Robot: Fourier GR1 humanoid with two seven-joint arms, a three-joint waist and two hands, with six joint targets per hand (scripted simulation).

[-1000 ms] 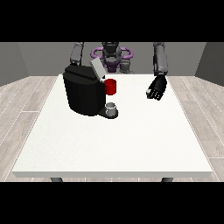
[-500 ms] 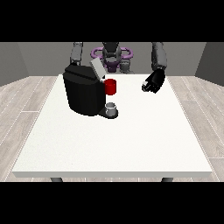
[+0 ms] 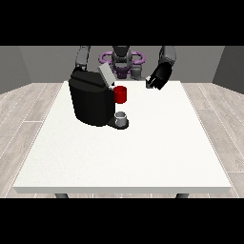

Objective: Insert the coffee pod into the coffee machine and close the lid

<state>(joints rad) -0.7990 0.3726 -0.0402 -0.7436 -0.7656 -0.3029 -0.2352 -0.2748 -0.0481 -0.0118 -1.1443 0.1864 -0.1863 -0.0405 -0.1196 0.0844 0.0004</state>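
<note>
on the large white worktop (image 3: 143, 152) stands a boxy black coffee machine (image 3: 90, 101) with its grey lid (image 3: 106, 74) raised, a small grey cup (image 3: 121, 116) resting at its base, while the robot hand at the view's right (image 3: 158, 77) hovers above the far edge, its fingers impossible to read.

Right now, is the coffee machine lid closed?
No, the lid stands tilted up above the coffee machine.

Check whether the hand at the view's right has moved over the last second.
Yes. The hand at the view's right has moved towards the table's far edge and leftward in the view, closer to the coffee machine.
</note>
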